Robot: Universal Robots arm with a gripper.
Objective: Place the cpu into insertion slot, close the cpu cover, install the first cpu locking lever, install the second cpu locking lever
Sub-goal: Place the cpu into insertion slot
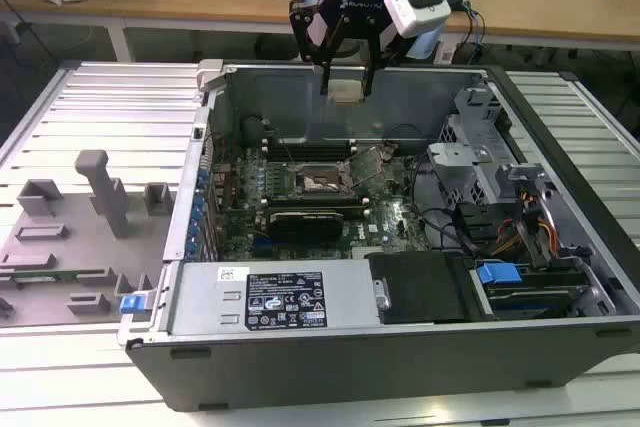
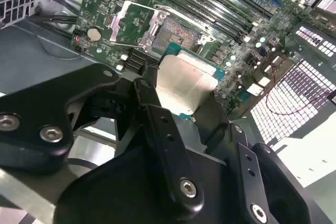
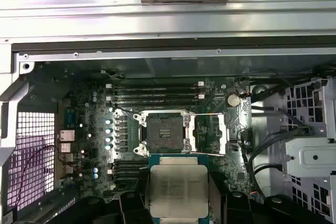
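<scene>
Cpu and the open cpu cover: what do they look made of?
The cpu: matte, pale silvery-beige metal lid with a dull sheen, on a green board edge, likely laminate. The cpu cover: thin bright sheet metal, probably steel; it glints along its frame, flipped open beside the insertion slot.

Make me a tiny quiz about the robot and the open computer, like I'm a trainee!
1. Fill in: the gripper is shut on the ____.
2. True or false: the cpu cover stands open beside the insertion slot.
3. The insertion slot is: A empty; B filled with a chip; C hidden under the cover.
Key: 1 cpu; 2 true; 3 A.
</scene>
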